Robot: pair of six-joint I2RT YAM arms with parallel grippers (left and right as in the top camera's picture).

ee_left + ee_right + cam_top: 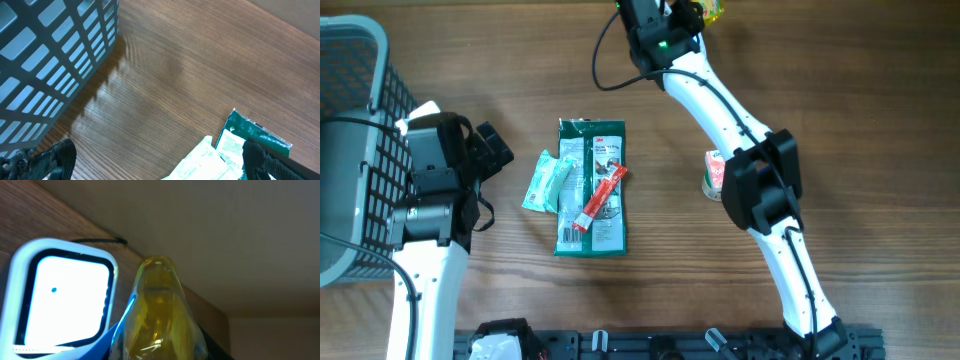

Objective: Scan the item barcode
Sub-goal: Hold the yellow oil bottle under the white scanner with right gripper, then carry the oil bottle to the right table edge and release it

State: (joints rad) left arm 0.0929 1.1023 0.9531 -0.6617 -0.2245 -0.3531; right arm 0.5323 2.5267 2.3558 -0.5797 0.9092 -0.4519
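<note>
Left edge: a grey plastic lattice basket [360, 120] stands on the wooden desk [840, 90]. The frame cuts it off, so I cannot see what it contains. Just beside it my left hand [488, 182] hangs released, fingers spread wide and empty; I judge it is kept clear of the work.

Centre: a pale mint-green crinkled packet [548, 183] lies against a flat dark green pouch [592, 225], and a red stick sachet [602, 195] slants across the pouch. These presumably await scanning. Their barcodes are not legible.

Right of centre: a small white-and-red container [713, 172] is half hidden under my right arm [720, 100].

Top right: my right hand [698, 10] grasps the glossy yellow translucent packet [157, 315], the item in work. It is raised off the desk at the far edge, beside the glowing white scanner window [60, 300] with its pale blue frame, presumably to present its code. The wrist view shows no barcode, and the fingers themselves are out of sight there.
</note>
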